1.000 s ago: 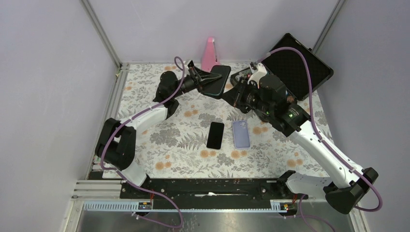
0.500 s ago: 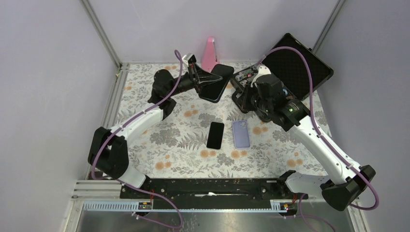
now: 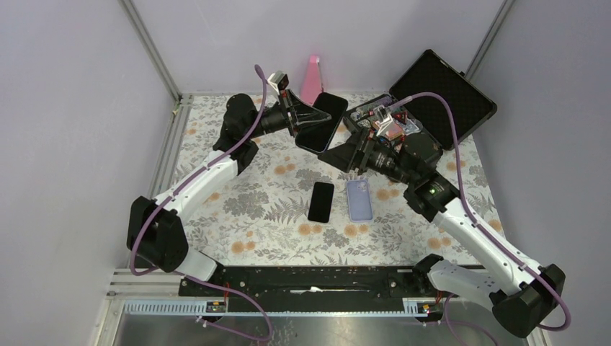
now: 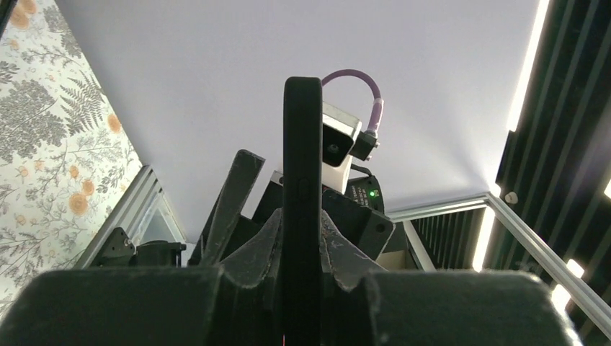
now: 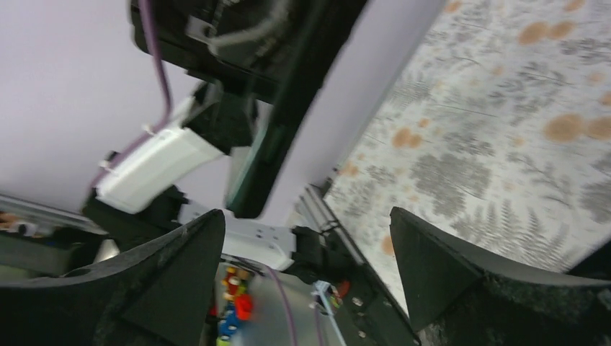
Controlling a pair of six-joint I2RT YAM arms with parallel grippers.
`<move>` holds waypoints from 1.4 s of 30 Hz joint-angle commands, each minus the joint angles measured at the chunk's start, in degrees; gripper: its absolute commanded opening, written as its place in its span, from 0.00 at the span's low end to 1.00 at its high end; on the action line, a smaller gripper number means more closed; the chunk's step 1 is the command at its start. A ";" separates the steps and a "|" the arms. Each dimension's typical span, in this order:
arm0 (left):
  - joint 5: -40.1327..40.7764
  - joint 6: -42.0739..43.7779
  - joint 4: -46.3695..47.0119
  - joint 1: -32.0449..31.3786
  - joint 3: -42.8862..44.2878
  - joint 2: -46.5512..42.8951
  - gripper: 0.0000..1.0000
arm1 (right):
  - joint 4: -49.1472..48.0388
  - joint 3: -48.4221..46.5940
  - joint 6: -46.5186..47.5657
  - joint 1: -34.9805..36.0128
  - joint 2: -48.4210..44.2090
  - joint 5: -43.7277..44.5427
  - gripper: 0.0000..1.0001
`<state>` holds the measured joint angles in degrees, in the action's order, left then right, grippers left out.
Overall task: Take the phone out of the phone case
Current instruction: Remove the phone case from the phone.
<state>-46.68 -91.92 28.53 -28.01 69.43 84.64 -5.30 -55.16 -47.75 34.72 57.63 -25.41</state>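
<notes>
**Q:** Two arms meet above the far half of the table (image 3: pixel 238 216). Why is the phone (image 3: pixel 322 121) up in the air?

**A:** The left gripper (image 3: pixel 297 119) pinches it by one edge, so the rest of its case (image 4: pixel 301 144) stands free and reachable. The left wrist view shows it edge-on, with both fingers (image 4: pixel 256 245) pressed against its flat faces.

**Q:** And the right gripper (image 3: pixel 333 153)?

**A:** It is spread wide and holds nothing, just beside the phone with its mouth turned toward it. By that pose, it seems lined up to take hold of the phone so the left gripper can let go and re-grip.

**Q:** The two items lying flat?

**A:** A black handset (image 3: pixel 321 201) and a lilac cover (image 3: pixel 359 199) lie side by side, well apart from both grippers. They are probably not this step's concern.
</notes>
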 commanded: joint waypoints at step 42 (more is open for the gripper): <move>-13.42 19.58 -10.97 3.96 2.26 -9.37 0.83 | -13.87 -15.67 -25.23 -13.08 11.54 -22.08 0.00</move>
<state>-54.57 -80.03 20.86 -25.82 67.96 76.82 -19.31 -64.03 -71.46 22.85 69.60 -35.88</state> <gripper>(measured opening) 0.830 0.158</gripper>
